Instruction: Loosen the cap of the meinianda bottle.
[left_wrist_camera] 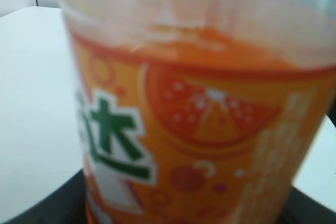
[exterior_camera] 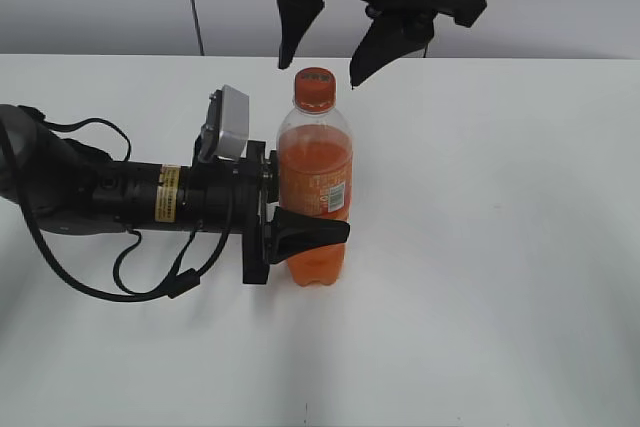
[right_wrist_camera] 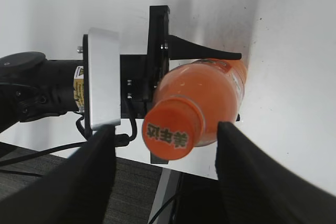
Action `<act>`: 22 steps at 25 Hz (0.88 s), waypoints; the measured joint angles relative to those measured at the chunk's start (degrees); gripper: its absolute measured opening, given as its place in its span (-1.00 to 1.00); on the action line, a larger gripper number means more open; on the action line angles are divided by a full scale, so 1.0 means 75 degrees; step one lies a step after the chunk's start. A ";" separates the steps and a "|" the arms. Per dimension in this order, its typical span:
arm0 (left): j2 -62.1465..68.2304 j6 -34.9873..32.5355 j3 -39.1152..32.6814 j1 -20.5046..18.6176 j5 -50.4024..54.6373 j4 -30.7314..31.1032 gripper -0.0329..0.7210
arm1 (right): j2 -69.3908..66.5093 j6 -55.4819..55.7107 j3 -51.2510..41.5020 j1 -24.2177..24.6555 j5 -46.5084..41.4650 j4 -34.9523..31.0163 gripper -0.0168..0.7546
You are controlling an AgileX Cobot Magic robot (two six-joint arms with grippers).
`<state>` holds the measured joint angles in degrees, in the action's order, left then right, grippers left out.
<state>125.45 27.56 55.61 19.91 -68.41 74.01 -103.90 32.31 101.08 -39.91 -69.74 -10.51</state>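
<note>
The meinianda bottle (exterior_camera: 317, 187) stands upright on the white table, full of orange drink, with its orange cap (exterior_camera: 316, 86) on. My left gripper (exterior_camera: 305, 232) is shut on the bottle's labelled body from the left. In the left wrist view the bottle's label (left_wrist_camera: 199, 129) fills the frame. My right gripper (exterior_camera: 320, 57) hangs open just above and behind the cap, not touching it. In the right wrist view the cap (right_wrist_camera: 170, 132) lies between the two open black fingers (right_wrist_camera: 165, 174), with the bottle (right_wrist_camera: 205, 90) below.
The white table (exterior_camera: 500, 247) spreads to the right and front of the bottle. My left arm with its cables (exterior_camera: 110, 197) lies across the table's left side. A grey wall stands behind the table's far edge.
</note>
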 joint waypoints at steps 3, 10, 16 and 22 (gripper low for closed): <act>0.0000 0.0000 0.0000 0.0000 0.0006 -0.0002 0.18 | -0.0072 0.0032 0.0000 0.0000 0.0000 0.0006 0.21; 0.0000 0.0000 0.0000 0.0000 0.0006 -0.0017 0.18 | -0.0302 0.0063 0.0000 0.0000 0.0000 0.0006 0.21; 0.0000 0.0008 0.0000 0.0000 0.0006 -0.0017 0.18 | -0.0344 0.0071 0.0000 0.0000 0.0000 0.0006 0.15; 0.0000 0.0008 0.0000 0.0000 0.0013 -0.0035 0.18 | -0.0344 0.0082 0.0000 0.0000 0.0008 0.0013 -0.15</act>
<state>125.45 27.62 55.61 19.91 -68.31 73.74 -106.48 32.92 101.08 -39.91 -69.68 -10.41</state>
